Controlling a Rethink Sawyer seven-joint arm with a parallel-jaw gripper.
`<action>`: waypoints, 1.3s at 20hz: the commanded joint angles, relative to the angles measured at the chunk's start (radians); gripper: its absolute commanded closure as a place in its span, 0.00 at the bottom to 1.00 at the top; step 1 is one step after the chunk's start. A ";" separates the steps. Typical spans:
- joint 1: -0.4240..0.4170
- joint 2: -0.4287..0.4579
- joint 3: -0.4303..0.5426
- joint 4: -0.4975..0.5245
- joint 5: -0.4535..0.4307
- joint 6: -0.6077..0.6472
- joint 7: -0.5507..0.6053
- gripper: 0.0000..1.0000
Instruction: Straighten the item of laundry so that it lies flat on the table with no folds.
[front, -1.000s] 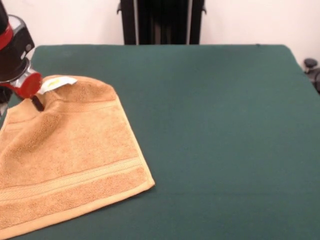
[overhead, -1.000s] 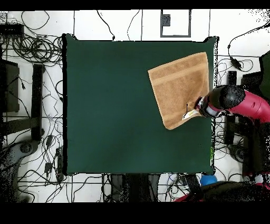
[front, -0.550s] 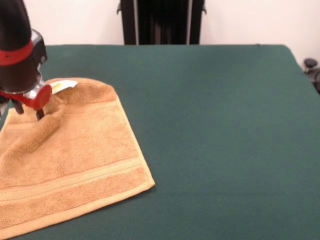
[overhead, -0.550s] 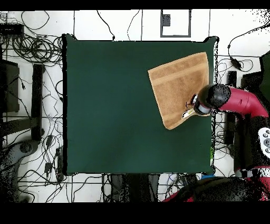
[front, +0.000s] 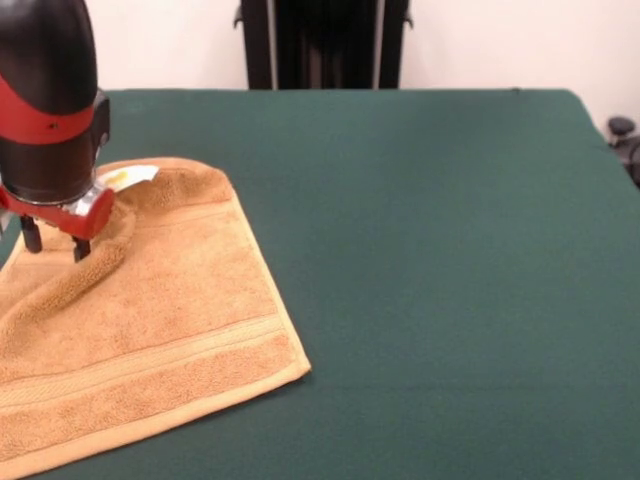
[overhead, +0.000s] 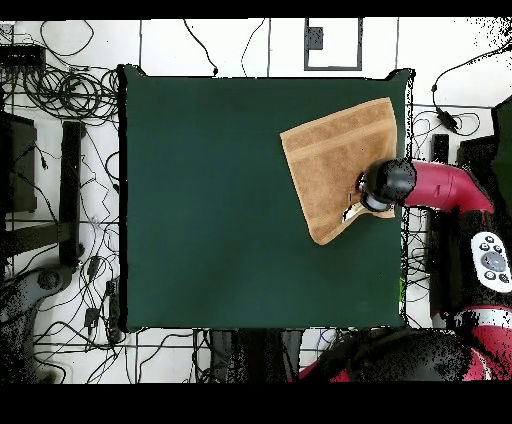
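Claw (front: 53, 242) sits low over the towel (front: 160, 310) near its label (front: 128, 176); two dark fingers (front: 81, 248) stand apart, tips at a raised ridge of terry, nothing clamped; towel lies at one side edge of the green tabletop (front: 430, 250).

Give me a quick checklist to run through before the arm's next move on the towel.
1. Gripper at the towel: ok, its two dark fingers stand spread, down at the cloth near the label.
2. Cloth actually pinched: no.
3. Towel flat: not ok, a raised ridge runs from the fingers toward the front view's left edge, and the label corner looks turned over.
4. Towel fully on the table: cannot tell; overhead it lies at the edge beside the arm.
5. Room to spread: ok, bare green cloth lies beside the towel.
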 joint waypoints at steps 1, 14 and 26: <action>0.100 0.067 -0.014 0.075 -0.006 -0.009 0.035 0.00; -0.028 0.054 -0.020 0.072 0.063 0.355 -0.279 0.00; -0.020 -0.139 -0.059 0.327 -0.058 0.144 -0.198 0.00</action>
